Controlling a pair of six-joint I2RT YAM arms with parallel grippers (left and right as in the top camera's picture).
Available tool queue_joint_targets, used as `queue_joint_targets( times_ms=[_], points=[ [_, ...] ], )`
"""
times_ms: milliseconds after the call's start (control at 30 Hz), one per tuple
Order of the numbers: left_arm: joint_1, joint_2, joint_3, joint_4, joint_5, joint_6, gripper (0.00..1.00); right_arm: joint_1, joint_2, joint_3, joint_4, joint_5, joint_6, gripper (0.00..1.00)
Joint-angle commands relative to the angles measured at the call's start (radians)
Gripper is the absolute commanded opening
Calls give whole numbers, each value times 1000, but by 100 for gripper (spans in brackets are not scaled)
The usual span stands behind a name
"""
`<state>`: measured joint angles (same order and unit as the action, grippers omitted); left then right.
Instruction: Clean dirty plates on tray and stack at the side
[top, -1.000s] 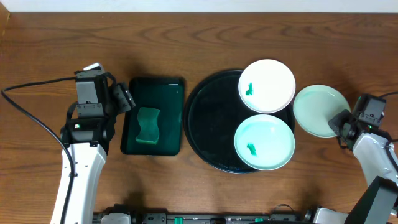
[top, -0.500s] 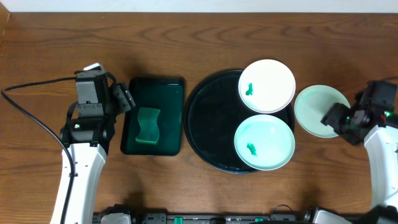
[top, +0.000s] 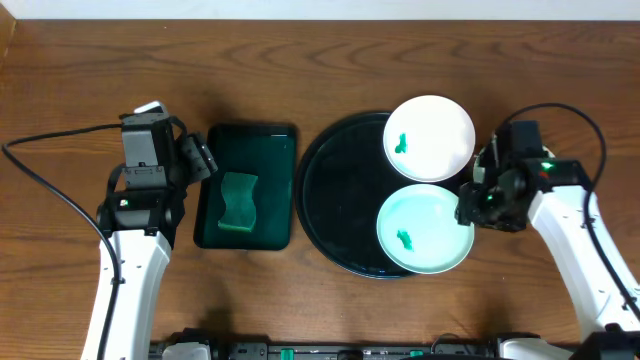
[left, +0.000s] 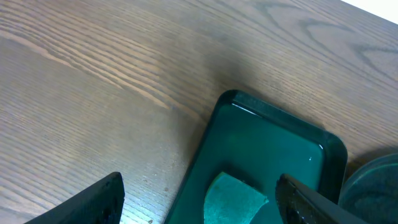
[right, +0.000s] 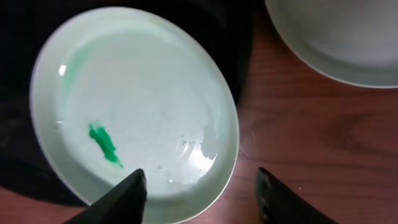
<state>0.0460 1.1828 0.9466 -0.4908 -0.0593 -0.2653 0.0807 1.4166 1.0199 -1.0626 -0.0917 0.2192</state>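
Right gripper (right: 200, 193) hovers over the rim of the smeared mint plate (right: 143, 93) on the black tray (top: 335, 200) — fingers apart, empty. Left gripper (left: 199, 202) wide, empty. We'd lower squarely, pinch rim only — avoid the white plate (top: 430, 135).

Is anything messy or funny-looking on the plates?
Yes. The white plate and the mint plate each carry a small green smear, and both hang past the rim of the black tray.

Glossy black tray (top: 340, 195), smooth shiny plates (top: 432, 218), matt grained wooden table (top: 300, 60).
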Motion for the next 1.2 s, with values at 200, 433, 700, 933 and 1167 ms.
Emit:
queue_joint_targets(
  times_ms=[200,433,700,933,1167],
  points=[
    [4,5,18,-1,-13,-8,78,26,91,-23,-4,95,12,51],
    [4,5,18,-1,-13,-8,78,26,115,-53,10,87,12,44],
    [4,5,18,-2,-13,-8,78,26,115,-92,47,94,10,49],
    [4,5,18,-1,-13,-8,78,26,115,-142,106,95,7,49],
    [4,5,18,-2,-13,-8,78,26,115,-142,109,95,8,36]
  ],
)
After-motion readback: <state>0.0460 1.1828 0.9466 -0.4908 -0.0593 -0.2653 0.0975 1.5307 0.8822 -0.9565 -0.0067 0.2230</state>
